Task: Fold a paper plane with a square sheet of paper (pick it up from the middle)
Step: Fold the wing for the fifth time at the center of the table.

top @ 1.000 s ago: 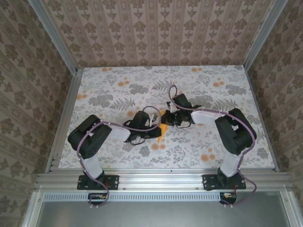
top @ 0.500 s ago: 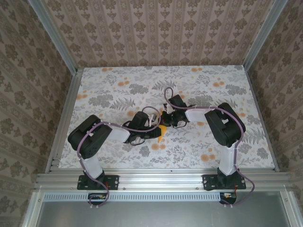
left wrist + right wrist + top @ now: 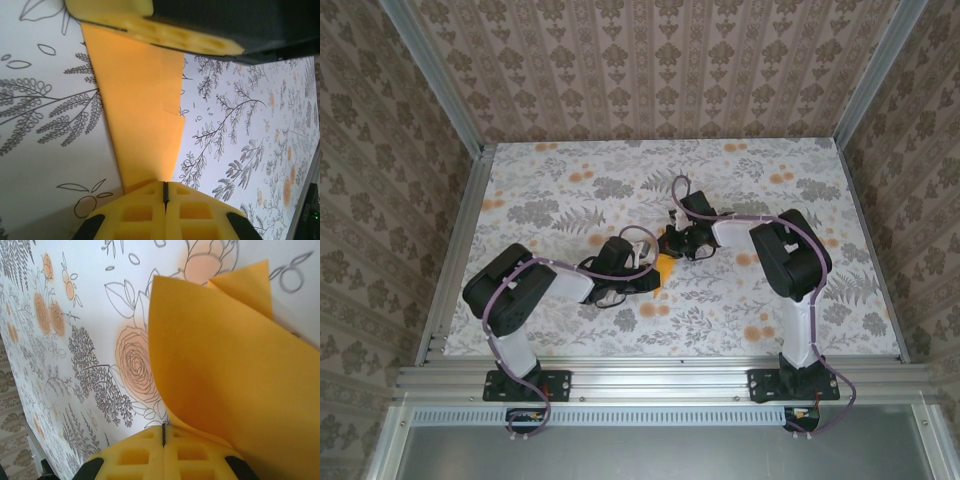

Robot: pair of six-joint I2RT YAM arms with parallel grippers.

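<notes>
no legible text, labels or numbers

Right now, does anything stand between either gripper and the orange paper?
Nothing visible does. The left gripper and the right gripper are both shut on the orange paper, and the sheet runs straight into each pair of closed fingers with nothing in between.

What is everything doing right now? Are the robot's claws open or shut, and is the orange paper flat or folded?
orange paper: folded into overlapping layers, curved, pinched at two ends.
left gripper: shut on the paper.
right gripper: shut on the paper.
</notes>
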